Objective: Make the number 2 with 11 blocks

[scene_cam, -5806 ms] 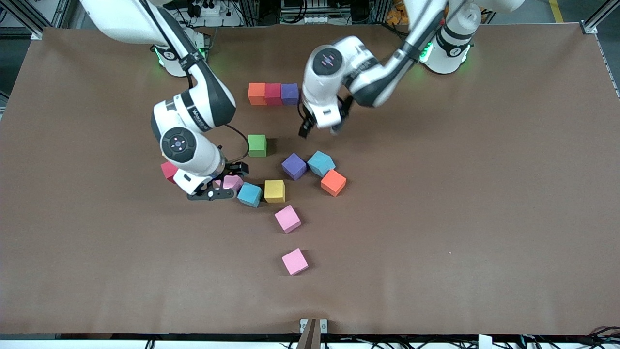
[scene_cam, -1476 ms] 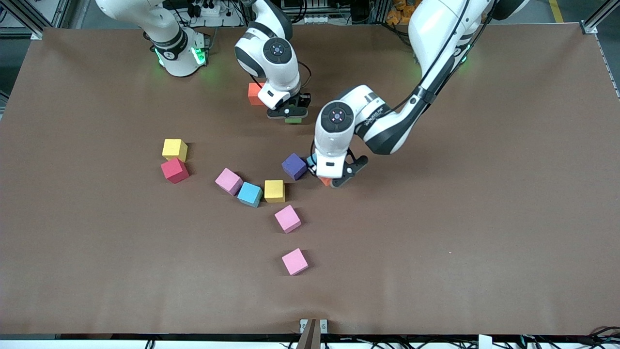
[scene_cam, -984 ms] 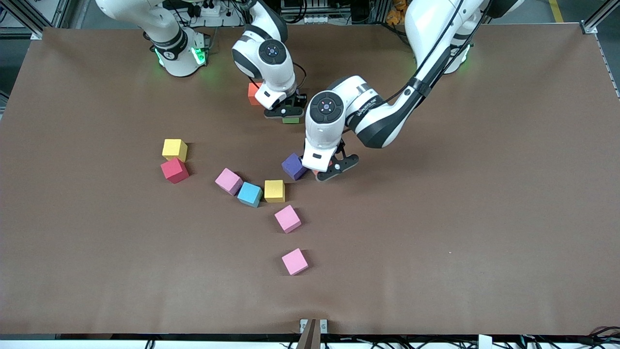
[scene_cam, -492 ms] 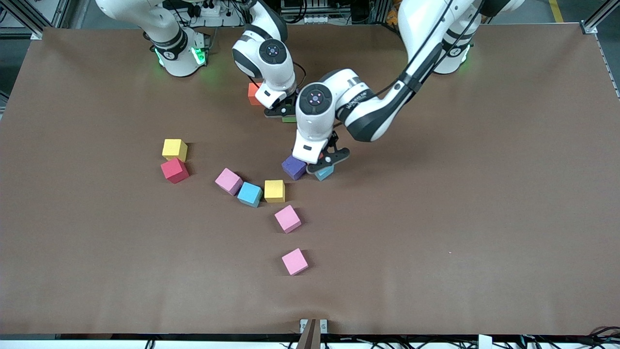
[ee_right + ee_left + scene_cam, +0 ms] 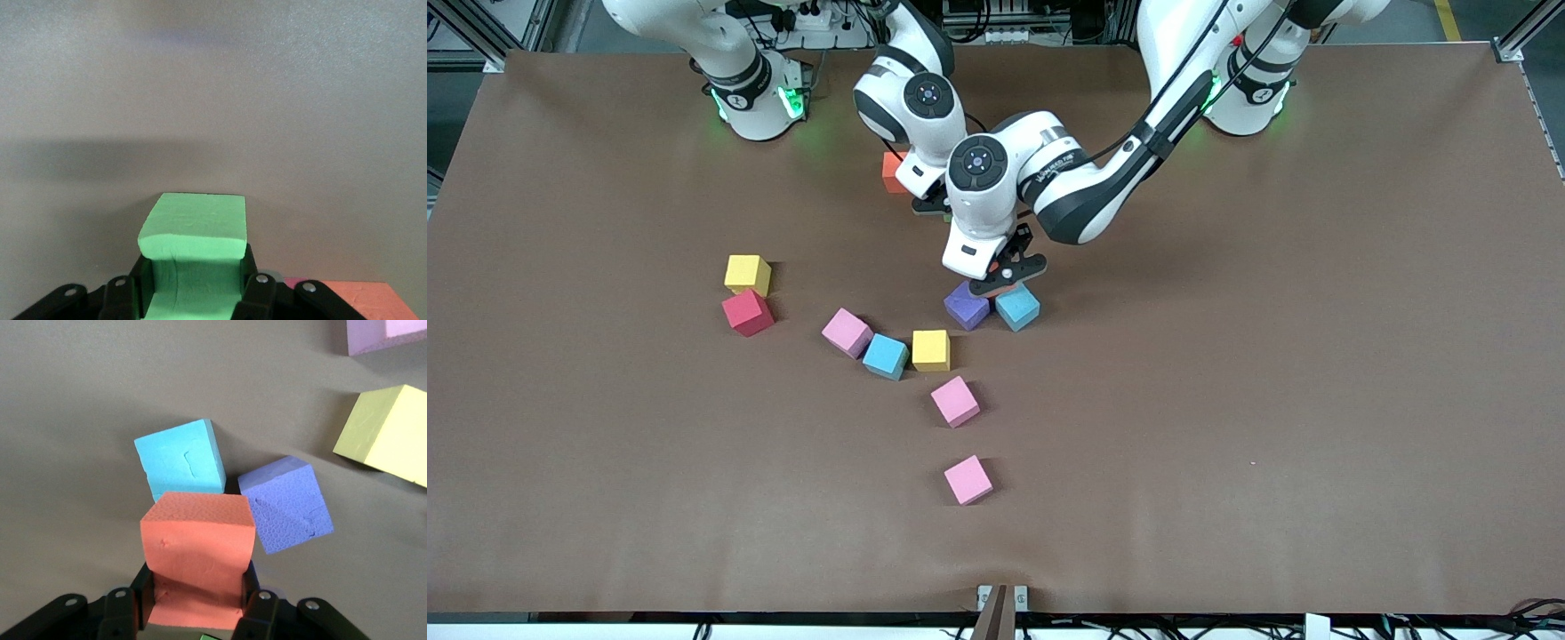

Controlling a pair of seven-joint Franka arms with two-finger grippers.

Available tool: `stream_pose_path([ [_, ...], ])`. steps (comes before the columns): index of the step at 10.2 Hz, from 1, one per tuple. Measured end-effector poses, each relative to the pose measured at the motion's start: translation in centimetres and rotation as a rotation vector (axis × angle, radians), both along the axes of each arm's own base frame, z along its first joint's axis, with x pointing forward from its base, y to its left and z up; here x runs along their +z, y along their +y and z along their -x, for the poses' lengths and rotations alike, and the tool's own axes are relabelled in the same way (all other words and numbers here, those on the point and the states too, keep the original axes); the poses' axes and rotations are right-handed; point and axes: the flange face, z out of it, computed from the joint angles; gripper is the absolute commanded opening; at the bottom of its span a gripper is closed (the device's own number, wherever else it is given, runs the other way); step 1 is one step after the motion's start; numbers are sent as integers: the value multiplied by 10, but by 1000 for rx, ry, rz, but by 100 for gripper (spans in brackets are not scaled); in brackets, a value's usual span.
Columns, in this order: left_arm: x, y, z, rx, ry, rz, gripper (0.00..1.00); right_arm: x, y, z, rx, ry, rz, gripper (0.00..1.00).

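Observation:
My left gripper [image 5: 1005, 276] [image 5: 197, 587] is shut on an orange block [image 5: 197, 547] and hangs over a purple block [image 5: 967, 307] [image 5: 287, 513] and a light blue block [image 5: 1017, 308] [image 5: 180, 463]. My right gripper [image 5: 927, 206] [image 5: 193, 280] is shut on a green block [image 5: 193, 243], low over the mat beside the row's orange block [image 5: 889, 173] [image 5: 363, 300]. The two arms hide the rest of that row and the green block in the front view. The number 2 is no more than this hidden row.
Loose on the brown mat [image 5: 1272, 356] lie a yellow block [image 5: 747, 274], a red block [image 5: 747, 313], a mauve-pink block [image 5: 847, 332], a light blue block [image 5: 886, 356], a second yellow block [image 5: 931, 350] and two brighter pink cubes [image 5: 955, 401] [image 5: 968, 480].
My left gripper has risen with the orange block and travelled toward the robots' bases, uncovering the light blue block beside the purple one. The right gripper has moved toward the bases with the green block.

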Motion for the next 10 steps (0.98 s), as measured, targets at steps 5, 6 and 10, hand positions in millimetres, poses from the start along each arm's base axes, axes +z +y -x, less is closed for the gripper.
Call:
stream_pose_path([
  [5, 0, 1, -1, 6, 5, 4, 41, 2, 2, -1, -24, -7, -8, 100],
  [6, 1, 0, -1, 6, 5, 5, 41, 7, 4, -3, -28, -15, -15, 100],
  [10, 4, -8, 9, -11, 13, 16, 41, 47, -12, -41, -95, -78, -49, 100],
])
